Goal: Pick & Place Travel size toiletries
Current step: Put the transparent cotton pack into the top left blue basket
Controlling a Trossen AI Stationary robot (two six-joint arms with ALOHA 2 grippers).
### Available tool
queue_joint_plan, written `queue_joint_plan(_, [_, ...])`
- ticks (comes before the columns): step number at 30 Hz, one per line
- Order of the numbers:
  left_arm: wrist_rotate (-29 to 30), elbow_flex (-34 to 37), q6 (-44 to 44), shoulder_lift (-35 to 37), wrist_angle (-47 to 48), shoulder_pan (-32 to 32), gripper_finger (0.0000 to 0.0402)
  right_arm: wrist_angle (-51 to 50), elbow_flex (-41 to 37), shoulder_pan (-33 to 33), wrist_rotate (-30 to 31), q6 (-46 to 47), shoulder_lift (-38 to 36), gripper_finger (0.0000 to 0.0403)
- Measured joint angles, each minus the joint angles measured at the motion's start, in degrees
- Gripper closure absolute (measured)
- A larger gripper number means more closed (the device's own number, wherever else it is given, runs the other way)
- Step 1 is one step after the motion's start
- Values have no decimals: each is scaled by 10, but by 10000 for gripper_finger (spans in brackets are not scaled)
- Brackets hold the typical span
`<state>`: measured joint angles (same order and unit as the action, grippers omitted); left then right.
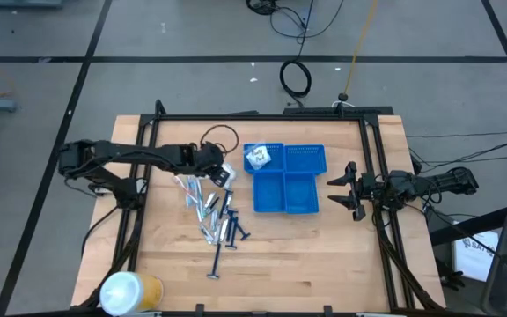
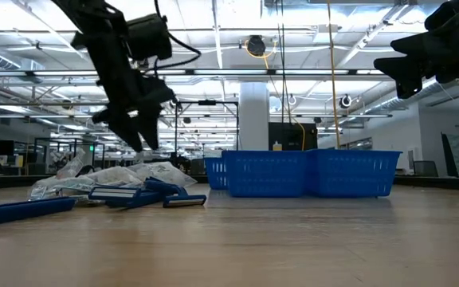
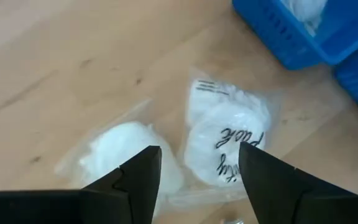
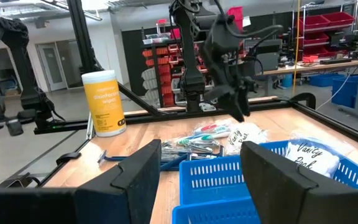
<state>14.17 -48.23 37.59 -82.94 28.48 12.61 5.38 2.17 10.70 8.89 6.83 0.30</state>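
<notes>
The travel size toiletries lie in a pile on the wooden table, left of the blue tray: clear packets with white contents, tubes, and dark blue razors. One white packet lies in the tray's far left compartment. My left gripper hangs open above the pile's far end, pointing steeply down, clear of the packets. My right gripper stands open and level at the table's right, beside the tray.
A white-and-yellow wipes canister stands at the table's near left corner. The black frame rails run along the table's sides. Bare wood lies between the tray and the near edge.
</notes>
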Motion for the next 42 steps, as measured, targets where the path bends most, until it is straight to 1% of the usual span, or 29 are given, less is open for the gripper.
queue_joint_plan(4, [-36,0,-25,-47,-26,-1,199,0,0,0,0,0,0,195])
queue_joint_plan(10, [-41,0,-28,-100,-32,0,200,1,0,0,0,0,0,195])
queue_joint_plan(15, [-46,-1,-28,-103,-33,0,214,0,0,0,0,0,0,195])
queue_joint_plan(18, [-47,-1,-28,-99,-32,0,235,0,0,0,0,0,0,195])
queue_joint_plan(22, [-47,-1,-32,-89,-32,1,286,0,0,0,0,0,0,195])
queue_joint_plan(27, [-47,-1,-46,-70,-32,1,381,0,0,0,0,0,0,195])
queue_joint_plan(28, [-47,-1,-50,-64,-32,1,391,0,0,0,0,0,0,195])
queue_joint_plan(34, [14,0,-63,14,-33,-4,399,0,0,0,0,0,0,195])
queue_joint_plan(36, [42,0,-73,43,-44,-4,397,0,0,0,0,0,0,195])
queue_joint_plan(39, [76,0,-103,71,-97,-3,398,0,0,0,0,0,0,195])
queue_joint_plan(42, [69,0,-155,77,-190,-4,399,0,0,0,0,0,0,195])
